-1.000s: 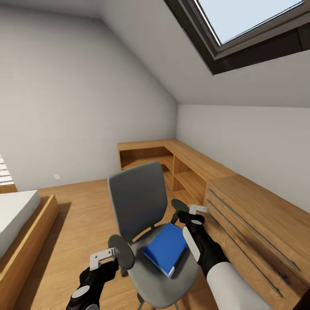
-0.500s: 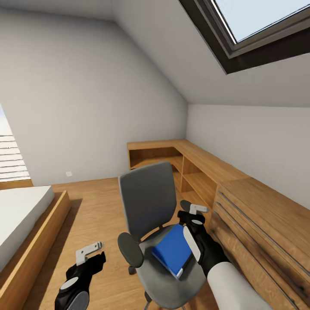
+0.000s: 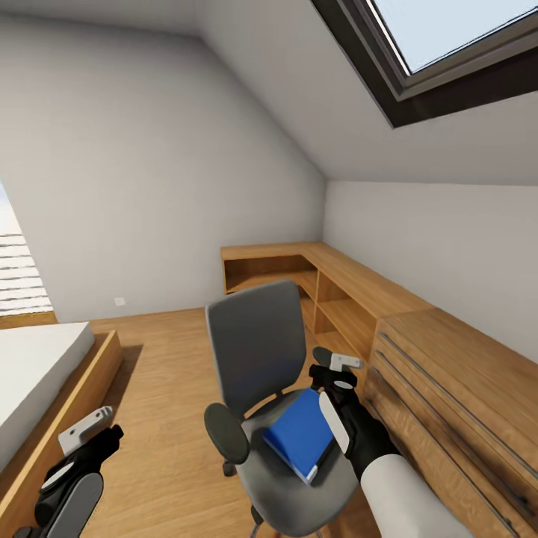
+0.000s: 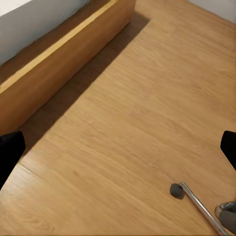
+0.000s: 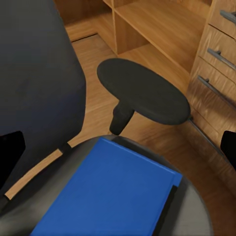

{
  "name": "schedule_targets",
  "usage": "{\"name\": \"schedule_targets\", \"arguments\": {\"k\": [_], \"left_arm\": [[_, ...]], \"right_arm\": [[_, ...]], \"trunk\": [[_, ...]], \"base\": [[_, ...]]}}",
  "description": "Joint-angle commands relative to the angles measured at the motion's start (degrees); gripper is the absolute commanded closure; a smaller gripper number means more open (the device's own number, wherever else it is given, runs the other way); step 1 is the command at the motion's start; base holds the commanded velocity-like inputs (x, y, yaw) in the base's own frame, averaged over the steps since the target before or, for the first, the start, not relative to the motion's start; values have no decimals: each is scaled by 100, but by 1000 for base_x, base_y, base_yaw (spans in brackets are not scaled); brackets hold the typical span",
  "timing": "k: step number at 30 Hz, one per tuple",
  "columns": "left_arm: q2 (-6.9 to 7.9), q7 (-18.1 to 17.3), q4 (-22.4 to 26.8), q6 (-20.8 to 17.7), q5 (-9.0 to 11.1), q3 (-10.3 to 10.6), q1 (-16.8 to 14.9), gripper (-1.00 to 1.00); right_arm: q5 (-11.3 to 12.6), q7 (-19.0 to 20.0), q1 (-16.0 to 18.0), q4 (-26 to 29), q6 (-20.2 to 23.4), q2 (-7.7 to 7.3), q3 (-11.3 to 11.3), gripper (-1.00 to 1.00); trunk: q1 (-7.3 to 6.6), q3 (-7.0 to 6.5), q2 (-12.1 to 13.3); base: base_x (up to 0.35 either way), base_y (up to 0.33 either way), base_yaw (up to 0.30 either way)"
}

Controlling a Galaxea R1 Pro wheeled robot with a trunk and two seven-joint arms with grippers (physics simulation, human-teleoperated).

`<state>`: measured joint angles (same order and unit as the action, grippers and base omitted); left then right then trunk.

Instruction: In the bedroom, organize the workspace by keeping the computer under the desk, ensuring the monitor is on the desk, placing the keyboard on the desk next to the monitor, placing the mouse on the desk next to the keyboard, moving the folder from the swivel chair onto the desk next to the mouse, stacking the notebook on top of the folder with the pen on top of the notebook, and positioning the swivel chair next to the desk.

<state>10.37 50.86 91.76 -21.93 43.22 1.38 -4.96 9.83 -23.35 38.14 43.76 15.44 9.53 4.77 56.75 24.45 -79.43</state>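
Right gripper (image 3: 338, 364) hovers above the swivel chair (image 3: 258, 351), fingers spread wide, holding nothing; right wrist view looks down on the blue folder (image 5: 110, 196) lying on the seat beside the armrest (image 5: 142, 91). Right arm reaches forward over the seat. Left gripper (image 3: 88, 427) low near the bed frame (image 3: 56, 418), over bare floor (image 4: 123, 132), fingers apart, empty; its fingertips cut off at the frame edges
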Motion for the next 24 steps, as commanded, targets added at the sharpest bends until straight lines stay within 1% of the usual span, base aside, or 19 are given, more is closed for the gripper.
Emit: {"name": "schedule_targets", "arguments": {"k": [1,2,3,6,7,9,14,18,19,24], "left_arm": [[5,42,8,-22,26,-12,-5,-100],[3,40,6,-22,27,-41,-5,-100],[1,31,-31,-37,104,-100,-5,-100],[2,28,-182,-49,159,-87,-5,-100],[15,22,-324,-63,290,-78,-5,-100],[22,17,-350,-70,349,-73,-5,-100],[33,12,-381,-74,390,-68,-5,-100],[55,8,-701,-82,408,-75,-9,-100],[57,4,-818,-83,448,-76,-11,-100],[54,-4,-915,-82,525,-76,-13,-100]], "right_arm": [[44,-47,5,11,25,-4,24,-100],[45,-45,5,14,27,-4,24,-100],[45,-38,4,21,29,-4,24,-100],[45,-38,6,20,30,-7,21,-100],[45,-31,7,19,30,-12,16,-100],[45,-30,6,19,30,-12,18,-100],[45,-24,6,19,28,-13,23,-100],[27,-28,7,3,16,-14,22,-100],[26,-27,4,-10,11,-17,20,-100],[29,-15,-11,-35,-89,-44,16,-100]], "trunk": [[23,25,-46],[45,43,-86],[67,61,-126],[133,115,-246],[154,133,-286],[198,169,-367],[308,259,-567],[396,331,-728],[418,348,-768],[528,438,-968]], "base": [[0,0,0],[0,0,0],[0,0,0],[0,0,0],[0,0,0],[0,0,0],[0,0,0],[0,0,0],[0,0,0],[0,0,0]]}}
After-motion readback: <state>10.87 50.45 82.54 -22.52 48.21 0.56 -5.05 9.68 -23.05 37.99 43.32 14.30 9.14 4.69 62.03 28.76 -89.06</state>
